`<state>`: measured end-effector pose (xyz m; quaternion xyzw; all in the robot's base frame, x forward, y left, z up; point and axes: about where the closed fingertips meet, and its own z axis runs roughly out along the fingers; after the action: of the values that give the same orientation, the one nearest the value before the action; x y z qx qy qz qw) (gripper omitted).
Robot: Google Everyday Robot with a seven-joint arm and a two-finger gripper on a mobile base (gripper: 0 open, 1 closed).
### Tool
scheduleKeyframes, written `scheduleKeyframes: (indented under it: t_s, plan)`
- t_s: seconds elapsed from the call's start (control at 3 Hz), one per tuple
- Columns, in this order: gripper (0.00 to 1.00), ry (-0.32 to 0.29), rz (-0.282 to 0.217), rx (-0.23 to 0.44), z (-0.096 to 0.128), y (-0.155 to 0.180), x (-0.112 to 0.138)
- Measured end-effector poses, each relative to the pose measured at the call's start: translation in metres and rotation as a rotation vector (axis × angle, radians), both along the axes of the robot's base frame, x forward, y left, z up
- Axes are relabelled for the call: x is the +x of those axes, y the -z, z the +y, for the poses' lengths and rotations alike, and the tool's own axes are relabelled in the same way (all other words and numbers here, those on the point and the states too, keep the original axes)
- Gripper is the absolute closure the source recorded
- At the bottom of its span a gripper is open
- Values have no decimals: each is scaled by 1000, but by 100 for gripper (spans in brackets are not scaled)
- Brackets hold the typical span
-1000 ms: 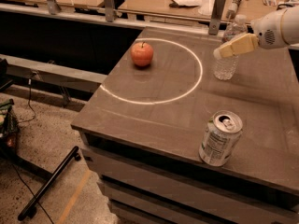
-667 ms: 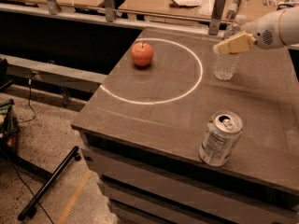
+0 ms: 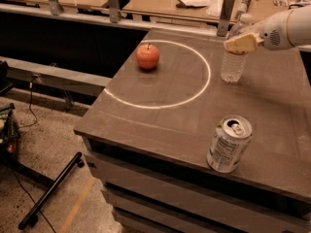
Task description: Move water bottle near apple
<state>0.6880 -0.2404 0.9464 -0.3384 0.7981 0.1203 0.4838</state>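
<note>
The water bottle (image 3: 233,65) stands upright on the grey table (image 3: 160,125), just outside the right side of a white circle. Its white cap (image 3: 246,18) shows above my arm. My gripper (image 3: 238,42) reaches in from the right at the height of the bottle's shoulder, and its cream-coloured tip crosses in front of the bottle's upper part. The red-orange apple (image 3: 147,56) sits inside the circle at its upper left, well to the left of the bottle and apart from it.
A silver drink can (image 3: 229,143) stands near the table's front edge at the right. The white circle (image 3: 160,106) is marked on the tabletop. Behind the table runs a wooden bench (image 3: 194,4) with metal posts and papers. A black stand leg (image 3: 51,191) lies on the floor at the left.
My gripper has shifted slightly up and to the left along the bottle's shoulder. The bottle has shifted slightly left; the apple and the can stay where they were.
</note>
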Motion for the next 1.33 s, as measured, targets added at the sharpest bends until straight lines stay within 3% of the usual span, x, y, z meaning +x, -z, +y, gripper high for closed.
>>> scheduleKeyframes:
  t_s: [0.33,0.67,1.0,1.33]
  plan:
    - [100,-28,-11,31,12,-8,6]
    - [100,-136,-22,94,54,-16,13]
    - [100,-295,-31,125,119,-20,8]
    - [100,-401,-45,111,160,-19,-1]
